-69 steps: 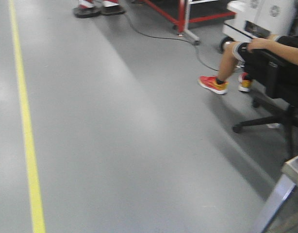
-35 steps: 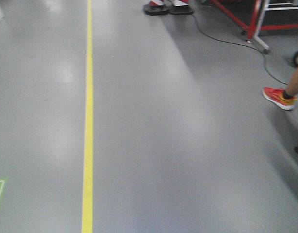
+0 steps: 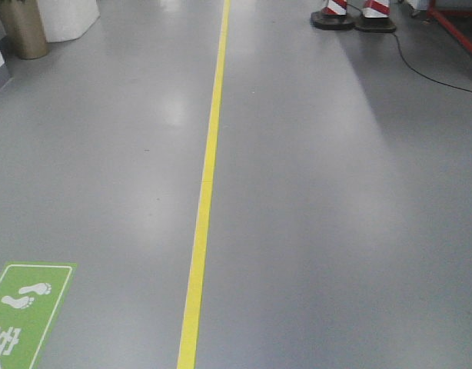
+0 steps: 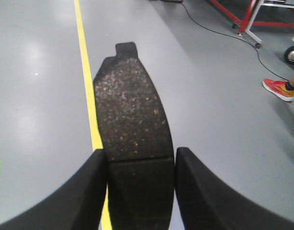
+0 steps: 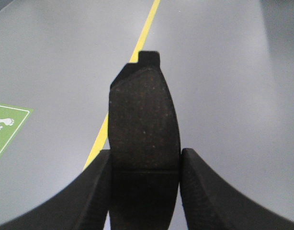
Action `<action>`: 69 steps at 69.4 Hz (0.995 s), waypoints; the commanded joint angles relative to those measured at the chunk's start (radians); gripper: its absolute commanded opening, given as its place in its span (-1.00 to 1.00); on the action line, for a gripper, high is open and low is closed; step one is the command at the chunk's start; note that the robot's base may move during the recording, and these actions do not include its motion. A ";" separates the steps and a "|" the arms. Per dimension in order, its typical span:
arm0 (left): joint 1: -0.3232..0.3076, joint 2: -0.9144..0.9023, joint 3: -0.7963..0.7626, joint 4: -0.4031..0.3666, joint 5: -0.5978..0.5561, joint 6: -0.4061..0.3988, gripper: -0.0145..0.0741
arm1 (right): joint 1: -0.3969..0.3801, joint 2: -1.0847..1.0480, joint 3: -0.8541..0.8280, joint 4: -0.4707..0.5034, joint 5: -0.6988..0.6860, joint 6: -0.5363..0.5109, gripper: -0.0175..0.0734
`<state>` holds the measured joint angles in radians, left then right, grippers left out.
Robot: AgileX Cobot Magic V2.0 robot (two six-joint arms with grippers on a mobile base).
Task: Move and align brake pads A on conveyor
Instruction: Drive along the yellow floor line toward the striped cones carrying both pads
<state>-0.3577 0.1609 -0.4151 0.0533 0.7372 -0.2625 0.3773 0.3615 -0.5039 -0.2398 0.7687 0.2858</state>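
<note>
Yellow line (image 3: 207, 165) moved right; left claw (image 4: 140, 151), right claw (image 5: 145, 152) each clamp pads (image 4: 130, 105) (image 5: 143, 115).

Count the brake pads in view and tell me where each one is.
2. One pad is clamped in the left gripper, the other pad in the right gripper. The front view shows none; more may lie out of frame.

Left hand (image 4: 137, 158) tight on a brake pad (image 4: 130, 105), right hand (image 5: 144, 158) likewise on a second brake pad (image 5: 143, 115)
</note>
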 commanded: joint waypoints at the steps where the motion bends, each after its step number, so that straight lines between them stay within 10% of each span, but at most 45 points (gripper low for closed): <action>1: -0.003 0.012 -0.024 0.003 -0.096 -0.003 -0.69 | -0.006 0.005 -0.029 -0.023 -0.081 -0.009 -0.62; 69: -0.003 0.012 -0.024 0.003 -0.096 -0.003 -0.69 | -0.006 0.005 -0.029 -0.023 -0.077 -0.009 -0.62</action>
<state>-0.3577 0.1609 -0.4151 0.0533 0.7372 -0.2625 0.3773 0.3615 -0.5039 -0.2398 0.7719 0.2858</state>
